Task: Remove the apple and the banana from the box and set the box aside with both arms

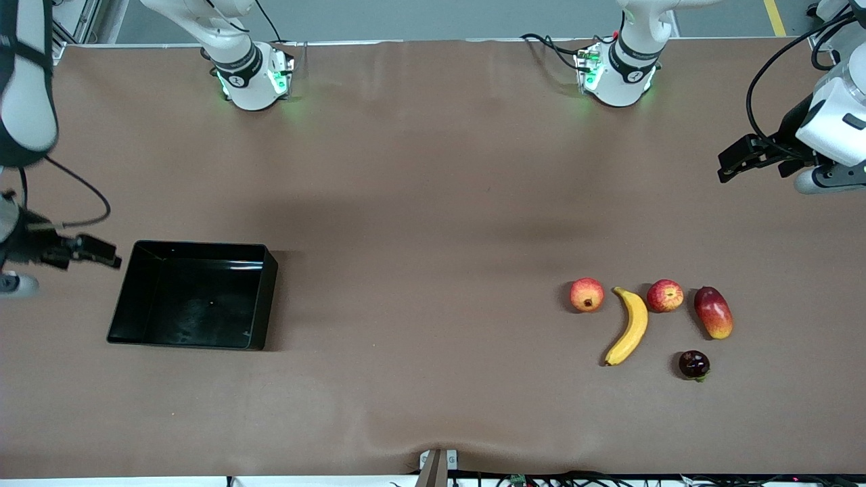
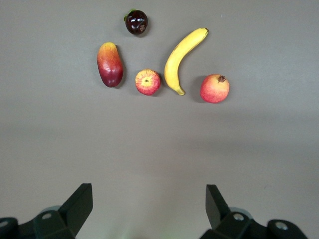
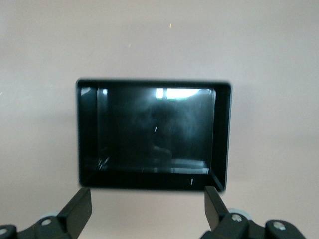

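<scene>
The black box (image 1: pixel 268 297) stands empty toward the right arm's end of the table, and it also shows in the right wrist view (image 3: pixel 222 134). My right gripper (image 1: pixel 108 256) is open and empty high above the box, as the right wrist view (image 3: pixel 148 201) shows. The yellow banana (image 1: pixel 629 326) and the small apple (image 1: pixel 664 295) lie side by side toward the left arm's end. They also show in the left wrist view, the banana (image 2: pixel 182 59) and the apple (image 2: pixel 148 82). My left gripper (image 1: pixel 725 168) is open and empty, up over bare table well away from the fruits, as the left wrist view (image 2: pixel 149 199) shows.
A red-orange crowned fruit (image 1: pixel 586 295) lies beside the banana. An oblong mango (image 1: pixel 713 312) lies beside the apple. A small dark round fruit (image 1: pixel 694 364) lies nearer the front camera. The brown table (image 1: pixel 419 237) spans between box and fruits.
</scene>
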